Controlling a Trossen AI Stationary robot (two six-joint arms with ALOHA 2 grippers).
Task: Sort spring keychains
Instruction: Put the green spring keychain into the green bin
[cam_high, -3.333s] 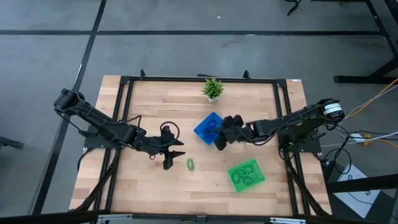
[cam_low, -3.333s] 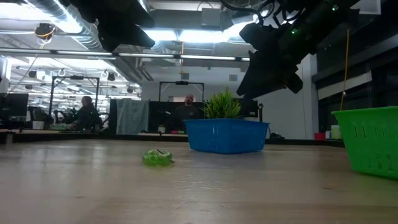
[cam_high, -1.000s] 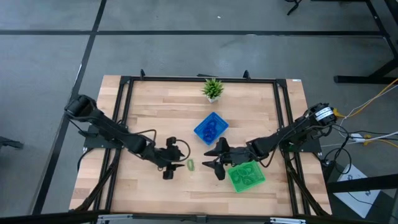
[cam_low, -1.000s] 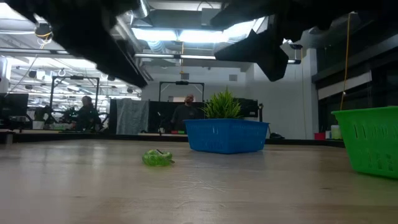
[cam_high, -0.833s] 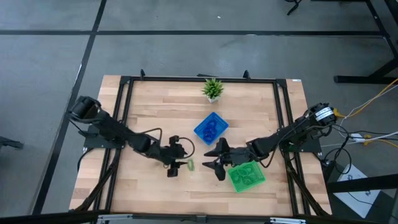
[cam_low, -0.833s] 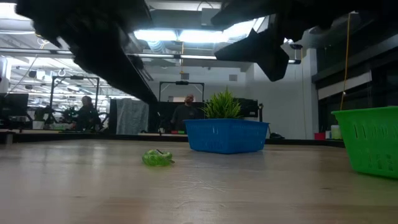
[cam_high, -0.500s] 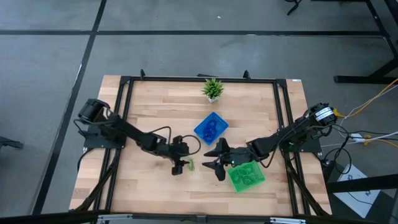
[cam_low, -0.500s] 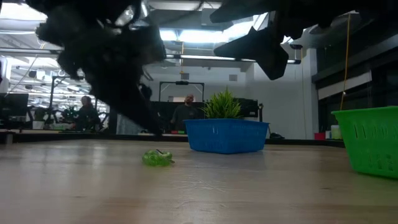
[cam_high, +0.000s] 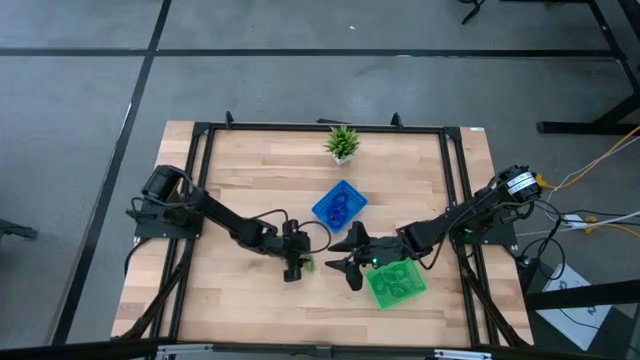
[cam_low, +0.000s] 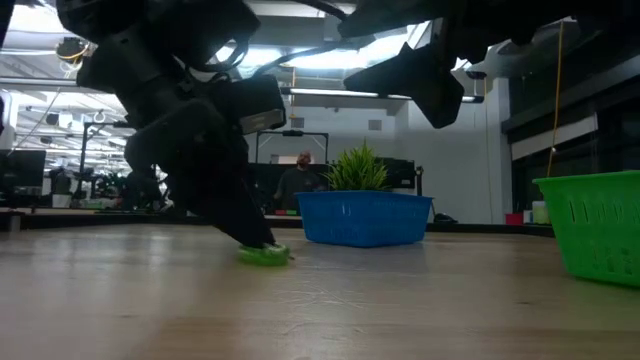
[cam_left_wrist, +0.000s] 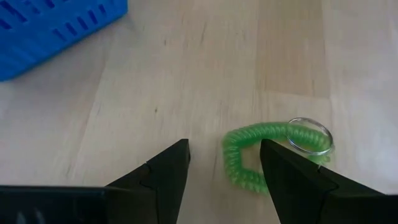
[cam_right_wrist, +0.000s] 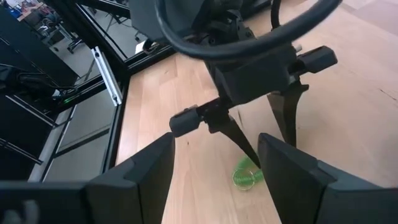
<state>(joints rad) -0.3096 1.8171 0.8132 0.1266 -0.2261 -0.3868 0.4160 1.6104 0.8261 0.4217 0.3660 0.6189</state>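
One light green spring keychain (cam_left_wrist: 252, 155) with a metal ring (cam_left_wrist: 310, 135) lies flat on the wooden table (cam_high: 250, 180), left of the green tray (cam_high: 396, 282). My left gripper (cam_left_wrist: 224, 165) is open and low over it, slanting down. The coil lies partly between its fingers and partly under one of them; the low view shows the fingertips right at the keychain (cam_low: 266, 256). My right gripper (cam_high: 347, 262) hovers open above the table just right of the keychain, holding nothing. Blue keychains lie in the blue tray (cam_high: 338, 205), green ones in the green tray. My left gripper has one finger (cam_left_wrist: 292, 180) over the near side of the green keychain's loop (cam_left_wrist: 264, 180), coming slanting down from the table's left. That finger hides the spot, so I cannot tell whether it touches the coil. The keychain lies flat on the table.
A small potted plant (cam_high: 342, 142) stands at the far edge. The blue tray sits just beyond the keychain, and the green tray's rim (cam_low: 595, 230) is to the right, under my right arm. Bare wood lies to the left and near side. People sit in the room behind.
My left gripper has moved toward the table's right edge and down onto the green keychain, staying open. My right gripper has moved away from the blue tray and up a little, opening wider.
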